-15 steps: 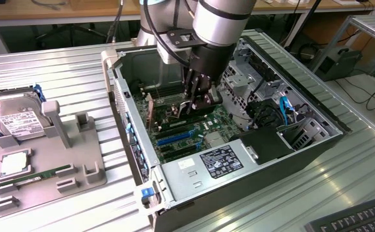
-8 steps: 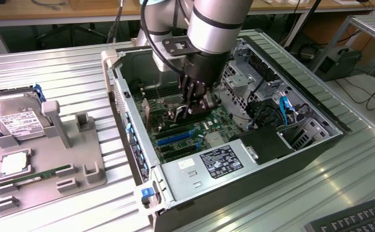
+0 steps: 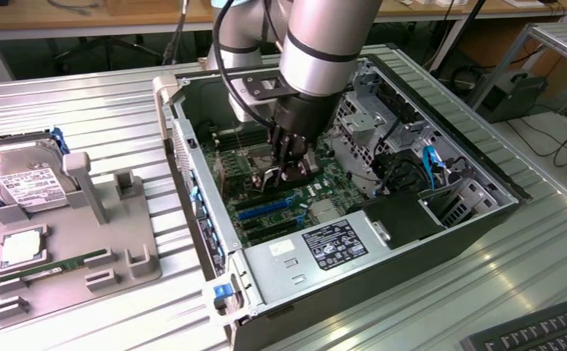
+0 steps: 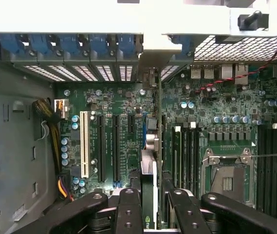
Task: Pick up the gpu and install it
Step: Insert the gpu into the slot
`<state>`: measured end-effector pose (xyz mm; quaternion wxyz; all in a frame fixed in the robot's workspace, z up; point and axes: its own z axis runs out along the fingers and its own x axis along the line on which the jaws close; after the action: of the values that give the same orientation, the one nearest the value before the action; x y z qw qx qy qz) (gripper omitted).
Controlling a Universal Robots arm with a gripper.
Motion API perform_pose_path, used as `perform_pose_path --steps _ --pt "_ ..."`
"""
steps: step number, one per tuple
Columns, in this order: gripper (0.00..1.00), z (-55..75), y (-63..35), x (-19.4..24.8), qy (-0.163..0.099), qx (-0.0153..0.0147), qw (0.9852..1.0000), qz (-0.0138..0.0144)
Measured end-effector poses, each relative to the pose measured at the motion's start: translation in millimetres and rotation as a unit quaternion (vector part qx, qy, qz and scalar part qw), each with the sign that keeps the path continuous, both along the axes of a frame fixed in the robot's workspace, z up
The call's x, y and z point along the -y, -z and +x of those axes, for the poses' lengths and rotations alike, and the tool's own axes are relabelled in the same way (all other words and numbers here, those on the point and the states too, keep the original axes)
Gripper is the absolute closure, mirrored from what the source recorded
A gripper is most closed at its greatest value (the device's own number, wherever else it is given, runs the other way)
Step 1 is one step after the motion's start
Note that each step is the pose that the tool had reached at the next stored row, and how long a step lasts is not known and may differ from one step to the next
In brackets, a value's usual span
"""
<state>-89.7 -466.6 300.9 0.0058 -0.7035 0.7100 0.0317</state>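
Observation:
My gripper (image 3: 288,167) reaches down inside the open PC case (image 3: 181,139), above the motherboard (image 3: 308,197). It is shut on the gpu (image 3: 283,179), which it holds on edge close over the board. The wrist view looks along the gpu (image 4: 149,165) edge-on: a thin dark card running from between my fingers (image 4: 128,212) toward the case's rear slot openings. Its silver bracket end (image 4: 150,80) hangs short of the rear wall. The card stands in line with the expansion slots (image 4: 115,146), just beside the black ones.
A grey fixture tray (image 3: 118,241) at the exterior view's left holds a silver hard drive (image 3: 25,183), a green RAM stick (image 3: 55,265) and a CPU (image 3: 20,250). The power supply (image 3: 327,245) fills the case's near end. Drive cages (image 3: 371,117) and blue cables (image 3: 429,161) crowd the far side. A keyboard (image 3: 546,333) lies nearby.

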Motion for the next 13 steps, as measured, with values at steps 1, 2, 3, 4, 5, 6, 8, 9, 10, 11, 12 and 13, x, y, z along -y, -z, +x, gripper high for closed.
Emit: perform_pose_path --steps 1,2,3,4,5,6,8,9,10,11,12,13 --pt "0.73 -0.3 1.7 -0.1 0.0 0.0 1.0 0.0" --pt "0.73 -0.8 3.5 -0.2 0.0 0.0 1.0 0.0001" --pt "0.73 -1.6 5.4 -0.2 0.0 0.0 1.0 0.0001" --pt "0.73 -2.4 7.2 -0.3 0.0 0.0 1.0 0.0" --pt "0.73 -3.5 9.5 -0.3 0.0 0.0 1.0 0.0" --pt "0.73 -4.3 11.2 -0.3 -0.001 0.0 1.0 0.0001" --pt "0.73 -5.5 15.5 -0.3 -0.001 0.0 1.0 0.0" --pt "0.73 -5.7 17.4 -0.3 -0.002 0.0001 1.0 0.0001" --pt "0.73 -5.7 19.2 -0.3 -0.003 0.0 1.0 0.0001" --pt "0.73 -5.7 21.1 -0.4 -0.004 0.0 1.0 0.0" --pt "0.73 -5.7 22.8 -0.4 -0.004 0.0 1.0 0.0" --pt "0.73 -5.8 24.4 -0.5 -0.005 0.0 1.0 0.0001"
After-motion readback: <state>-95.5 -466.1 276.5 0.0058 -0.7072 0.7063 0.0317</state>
